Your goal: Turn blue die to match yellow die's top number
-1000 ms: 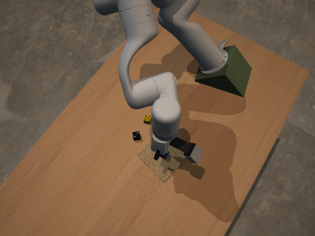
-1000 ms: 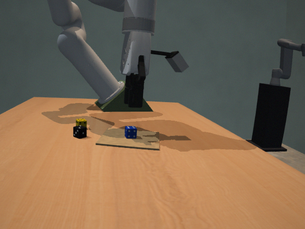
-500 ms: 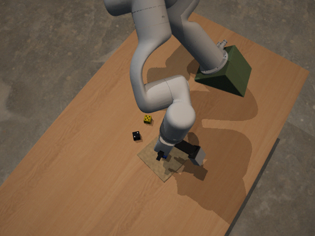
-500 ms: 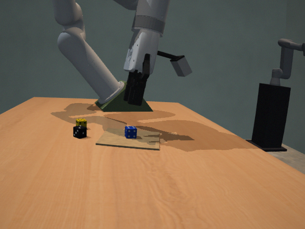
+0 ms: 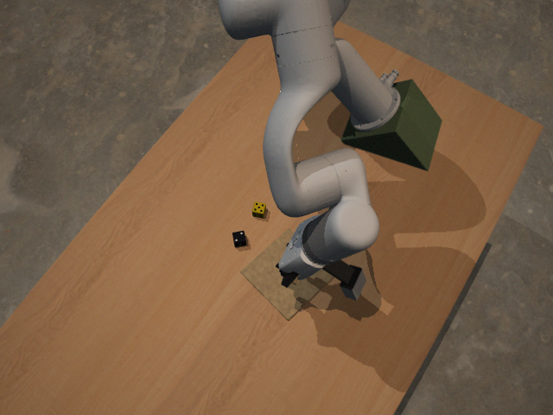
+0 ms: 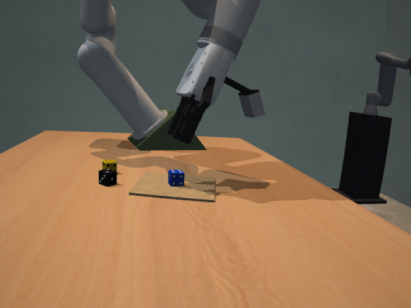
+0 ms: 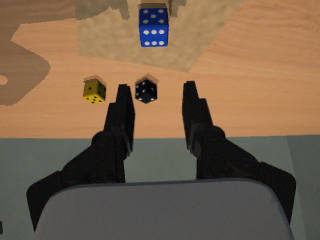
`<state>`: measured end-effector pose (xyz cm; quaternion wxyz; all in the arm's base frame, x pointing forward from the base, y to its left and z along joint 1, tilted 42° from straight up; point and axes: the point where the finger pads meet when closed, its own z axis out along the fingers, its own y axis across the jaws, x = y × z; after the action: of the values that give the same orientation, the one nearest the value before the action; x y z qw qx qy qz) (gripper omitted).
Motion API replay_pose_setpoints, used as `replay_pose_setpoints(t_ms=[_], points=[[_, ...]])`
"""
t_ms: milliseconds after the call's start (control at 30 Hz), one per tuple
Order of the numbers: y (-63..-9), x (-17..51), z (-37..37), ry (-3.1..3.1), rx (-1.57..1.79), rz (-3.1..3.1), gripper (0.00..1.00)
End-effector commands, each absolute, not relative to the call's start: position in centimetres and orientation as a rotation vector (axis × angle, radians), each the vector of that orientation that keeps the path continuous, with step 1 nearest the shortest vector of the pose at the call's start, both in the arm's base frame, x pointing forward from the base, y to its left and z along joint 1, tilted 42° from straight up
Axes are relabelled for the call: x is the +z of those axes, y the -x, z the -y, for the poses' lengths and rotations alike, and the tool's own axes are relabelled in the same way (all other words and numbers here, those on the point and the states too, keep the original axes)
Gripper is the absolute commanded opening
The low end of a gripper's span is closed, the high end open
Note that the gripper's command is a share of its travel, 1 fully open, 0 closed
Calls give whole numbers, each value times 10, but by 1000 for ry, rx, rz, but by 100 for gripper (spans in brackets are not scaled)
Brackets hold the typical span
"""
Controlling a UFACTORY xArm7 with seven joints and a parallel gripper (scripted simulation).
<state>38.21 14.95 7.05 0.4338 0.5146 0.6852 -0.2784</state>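
Closest to the wrist camera, the gripper [image 5: 288,281] [image 6: 180,136] [image 7: 157,97] hung tilted above the table [image 5: 147,277] [image 6: 199,251] [image 7: 260,107], released, its two black fingers standing partway apart with nothing between them. Beyond its fingertips in the wrist view, and below them in the exterior view, the blue die [image 6: 175,178] [image 7: 153,27] sat flat and wholly on the mat [image 5: 263,270] [image 6: 149,189] [image 7: 110,40], apart from the gripper. It had six on top, while the yellow die [image 5: 258,209] [image 6: 109,165] [image 7: 94,92] had five, so the two did not match. From overhead, the gripper and arm hid the blue die.

Off to one side of the gripper, the black die [image 5: 239,239] [image 6: 108,177] [image 7: 146,90] lay on the table near the yellow one, both outside the mat, with two on top of the black. Behind the gripper in the exterior view stood the green wedge [image 5: 419,124] [image 6: 154,144] bearing the arm.

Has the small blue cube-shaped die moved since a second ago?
No. In the exterior view, the blue die sits at the same spot on the tan square mat.
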Motion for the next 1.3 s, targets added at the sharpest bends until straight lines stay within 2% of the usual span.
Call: replay_pose_setpoints(t_ms=[0, 1267], points=[[-382, 69, -153, -1199, -769, -1588, 42], [-381, 60, -155, -1037, -897, -1352, 42]])
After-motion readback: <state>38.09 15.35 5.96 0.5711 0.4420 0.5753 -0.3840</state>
